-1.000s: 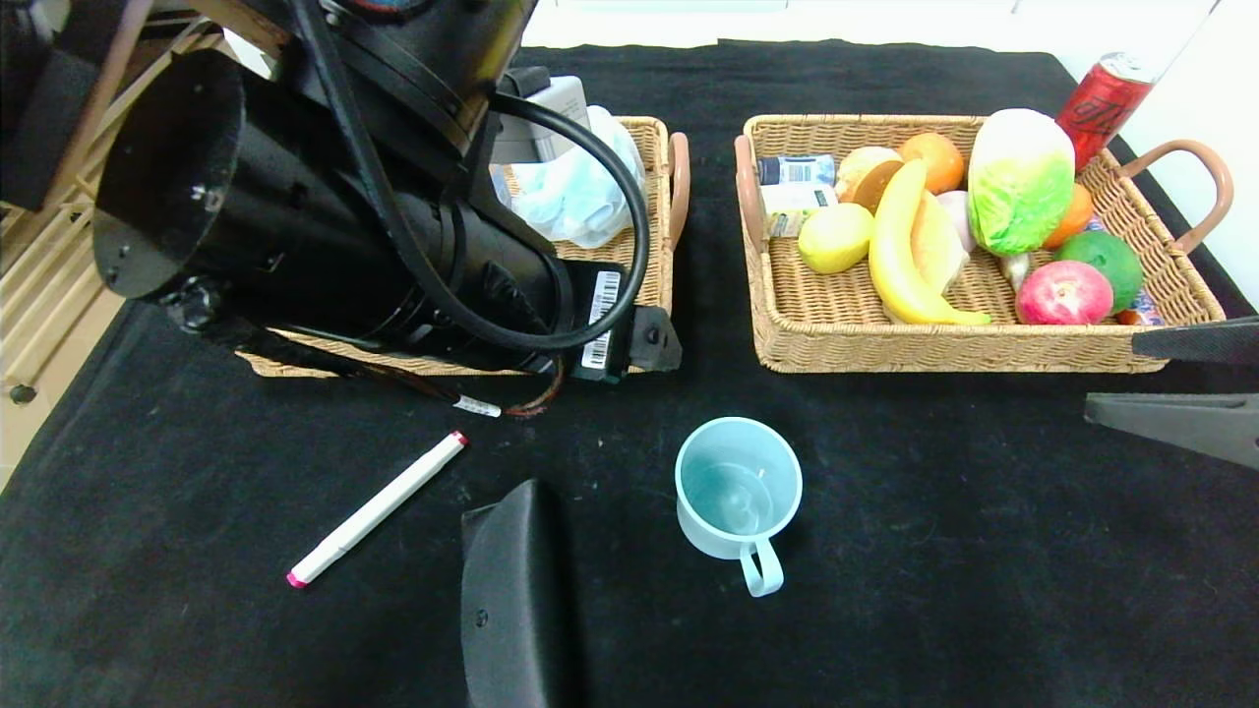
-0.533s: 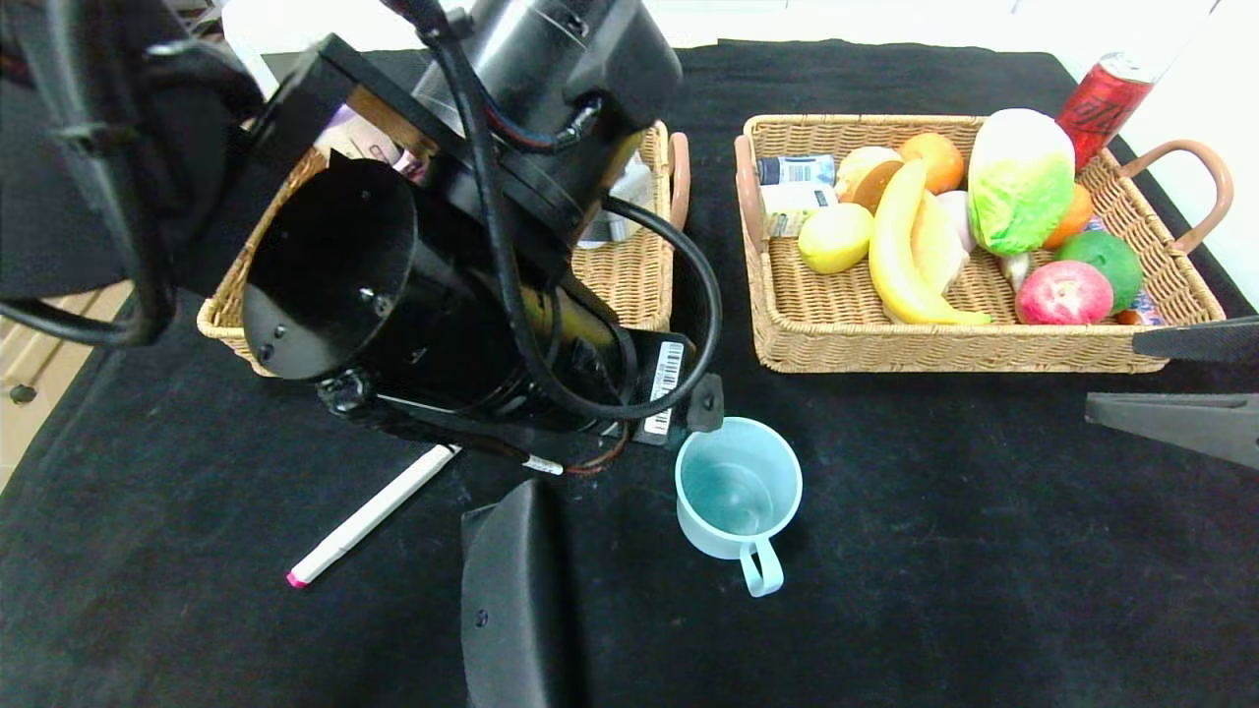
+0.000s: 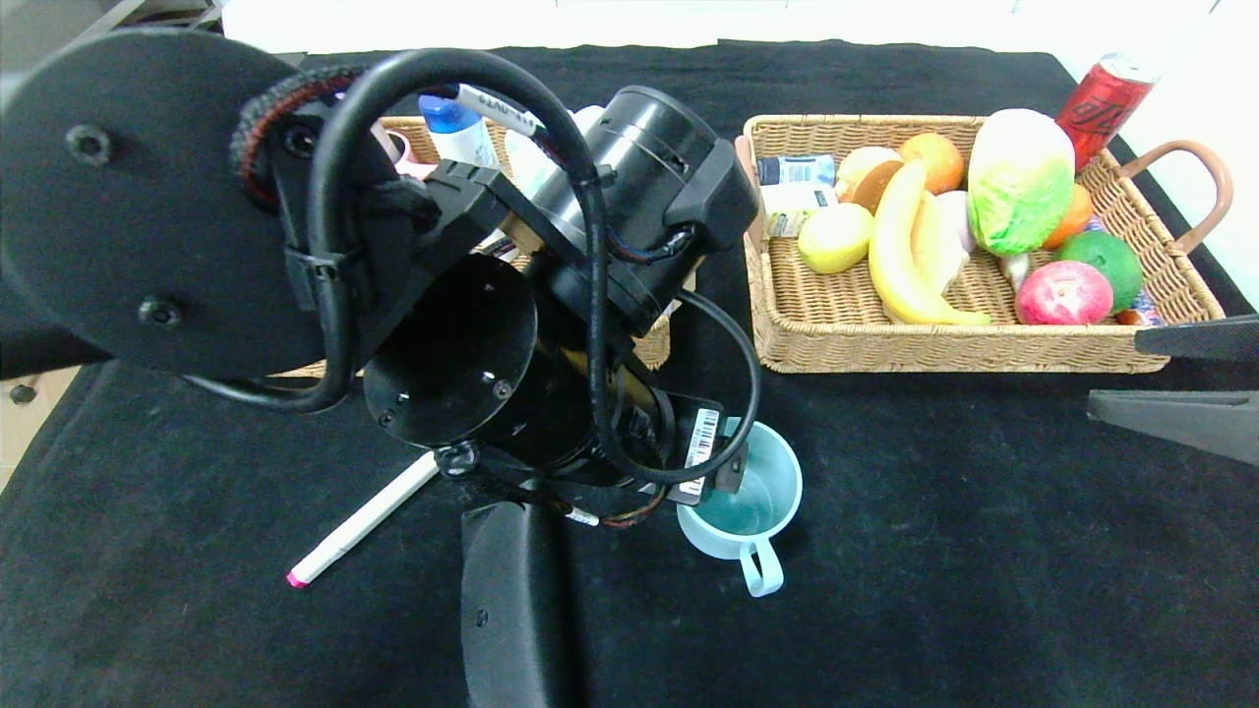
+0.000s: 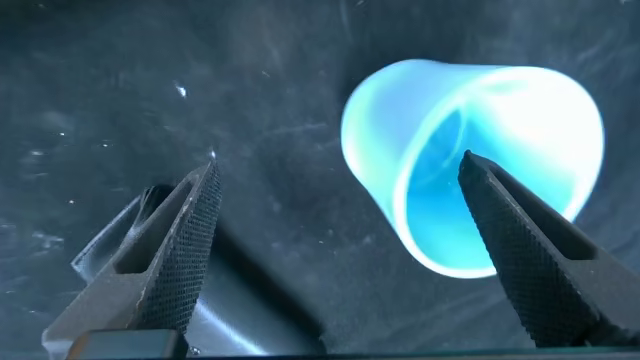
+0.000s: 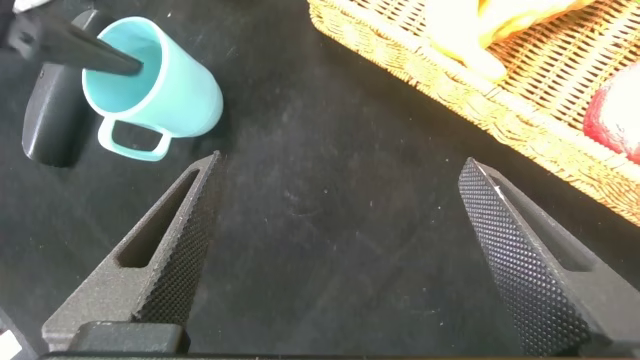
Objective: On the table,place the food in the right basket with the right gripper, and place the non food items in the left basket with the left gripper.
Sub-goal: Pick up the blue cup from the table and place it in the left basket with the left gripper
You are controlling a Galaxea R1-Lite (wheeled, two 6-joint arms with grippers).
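Two tools stand wide, and neither holds anything.

Left tool [image 4: 335, 215] hangs directly over the pale blue cup [image 3: 746, 506] on the black bench [image 3: 934, 551], one finger [image 4: 525, 250] above the cup's mouth, the other beside its outer wall; the white marker [image 3: 362, 521] lies off to that tool's left. Right tool [image 5: 340, 250] hovers over bare bench, with the food-filled right basket [image 3: 944, 349] just beyond its fingertips.

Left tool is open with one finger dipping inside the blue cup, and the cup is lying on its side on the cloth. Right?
Not quite. The blue cup stands upright on its base, mouth up, handle toward the robot; the head view shows it. The rest holds: the left tool is open, and the left wrist view shows one finger reaching into the cup's mouth, the other outside it over the black cloth.
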